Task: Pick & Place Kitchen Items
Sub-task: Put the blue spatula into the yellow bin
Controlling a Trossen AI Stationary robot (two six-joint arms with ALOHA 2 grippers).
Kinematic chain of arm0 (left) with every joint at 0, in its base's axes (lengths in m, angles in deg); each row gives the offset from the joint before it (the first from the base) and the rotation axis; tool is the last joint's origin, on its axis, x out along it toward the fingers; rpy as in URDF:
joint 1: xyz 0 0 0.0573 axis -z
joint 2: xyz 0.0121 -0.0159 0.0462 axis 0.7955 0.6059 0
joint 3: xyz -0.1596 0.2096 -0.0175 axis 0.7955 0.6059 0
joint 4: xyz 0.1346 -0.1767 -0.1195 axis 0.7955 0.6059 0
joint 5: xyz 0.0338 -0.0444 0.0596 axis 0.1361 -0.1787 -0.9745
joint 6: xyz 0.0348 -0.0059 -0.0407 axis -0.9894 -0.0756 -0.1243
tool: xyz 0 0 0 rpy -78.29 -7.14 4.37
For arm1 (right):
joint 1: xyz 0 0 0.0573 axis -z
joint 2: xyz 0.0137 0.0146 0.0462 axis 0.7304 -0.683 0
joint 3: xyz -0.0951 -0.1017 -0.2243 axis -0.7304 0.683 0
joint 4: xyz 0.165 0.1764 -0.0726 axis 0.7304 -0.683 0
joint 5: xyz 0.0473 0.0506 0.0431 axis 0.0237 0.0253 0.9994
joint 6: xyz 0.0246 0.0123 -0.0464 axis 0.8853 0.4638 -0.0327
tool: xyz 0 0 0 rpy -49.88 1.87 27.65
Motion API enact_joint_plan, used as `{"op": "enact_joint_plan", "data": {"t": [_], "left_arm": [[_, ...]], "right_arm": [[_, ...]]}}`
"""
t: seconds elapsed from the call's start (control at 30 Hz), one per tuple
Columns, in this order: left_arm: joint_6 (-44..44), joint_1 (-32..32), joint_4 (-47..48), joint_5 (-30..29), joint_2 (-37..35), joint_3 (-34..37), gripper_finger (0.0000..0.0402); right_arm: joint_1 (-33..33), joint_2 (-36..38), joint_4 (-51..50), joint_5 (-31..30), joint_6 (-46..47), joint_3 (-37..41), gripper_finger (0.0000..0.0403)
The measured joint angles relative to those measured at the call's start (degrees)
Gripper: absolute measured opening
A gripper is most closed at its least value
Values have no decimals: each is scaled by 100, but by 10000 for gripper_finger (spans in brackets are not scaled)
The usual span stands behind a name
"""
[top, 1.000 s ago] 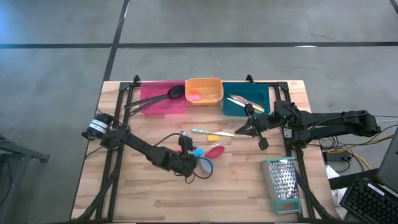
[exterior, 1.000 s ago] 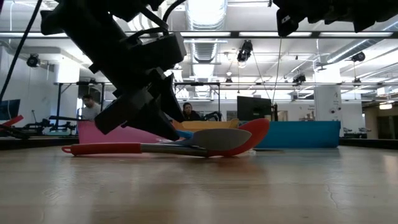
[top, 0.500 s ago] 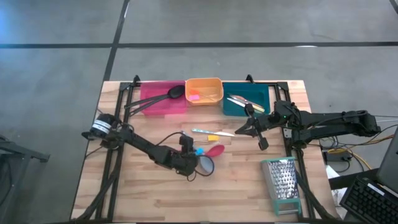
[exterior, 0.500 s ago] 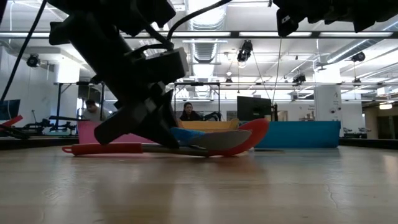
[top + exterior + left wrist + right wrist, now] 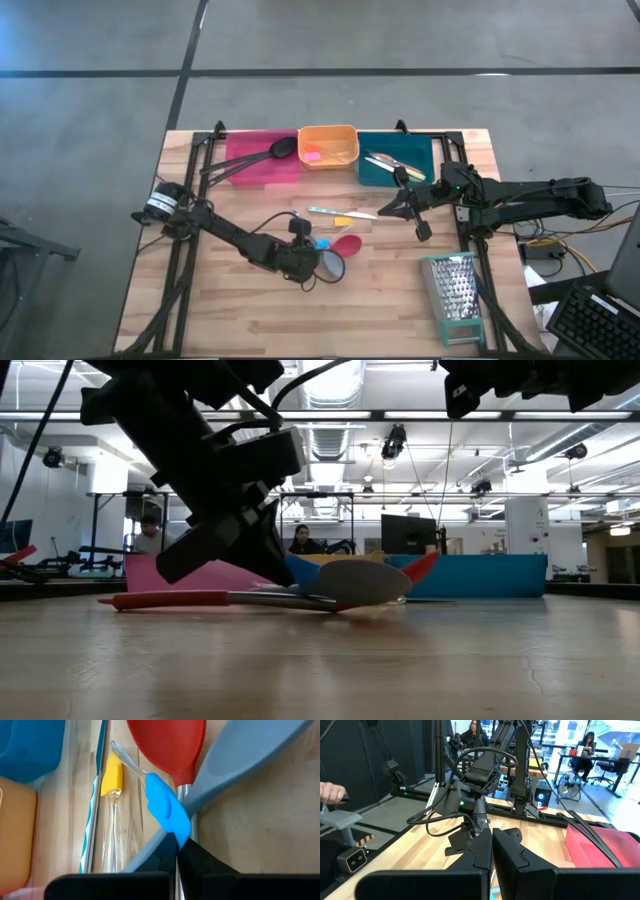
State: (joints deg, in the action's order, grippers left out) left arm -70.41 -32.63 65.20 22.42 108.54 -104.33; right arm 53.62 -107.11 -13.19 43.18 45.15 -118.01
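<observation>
My left gripper point(image 5: 308, 260) is down at the table's middle, shut among crossed utensils: a small blue spatula point(image 5: 167, 807) with a clear handle, a grey spoon point(image 5: 240, 755) and a red spoon point(image 5: 167, 742). The grey spoon's handle runs under my fingertips. A yellow piece point(image 5: 342, 221) and a teal-striped utensil point(image 5: 328, 211) lie flat just beyond. A black spoon point(image 5: 272, 153) leans out of the pink bin point(image 5: 250, 165). My right gripper point(image 5: 412, 212) hangs shut above the table's right half, holding nothing. My left gripper pinches the near tip of the blue spatula's head point(image 5: 182, 836) between its two fingertips point(image 5: 165, 857). The fingers slant down from the table's left side. The spatula still lies across the grey spoon's handle point(image 5: 150, 847). I cannot tell whether the fingers also touch that handle.
The pink bin, an orange bin point(image 5: 328, 147) and a teal bin point(image 5: 395, 165) with utensils inside stand in a row along the far edge. A metal grater point(image 5: 455, 295) lies at the near right. Bare wood shows at the near left.
My left gripper has shut from wide open onto the blue spatula's tip, staying low over the utensils. In the low view the grey spoon's bowl now covers more of the red spoon behind it.
</observation>
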Motion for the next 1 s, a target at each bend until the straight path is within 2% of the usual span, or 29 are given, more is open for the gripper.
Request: {"op": "enact_joint_plan", "data": {"t": [0.13,0.27,0.7,1.0], "left_arm": [[6,7,92,-31,-2,-11,4],[3,85,325,-446,-2,-89,3],[24,216,1893,-1625,-7,-1102,1],[-60,219,2296,-2078,-11,-1500,1]], "right_arm": [[0,0,0,0,0,0,8],[0,0,-2,0,0,0,8],[2,-2,-4,0,2,59,8],[2,-2,-4,2,2,59,8]]}}
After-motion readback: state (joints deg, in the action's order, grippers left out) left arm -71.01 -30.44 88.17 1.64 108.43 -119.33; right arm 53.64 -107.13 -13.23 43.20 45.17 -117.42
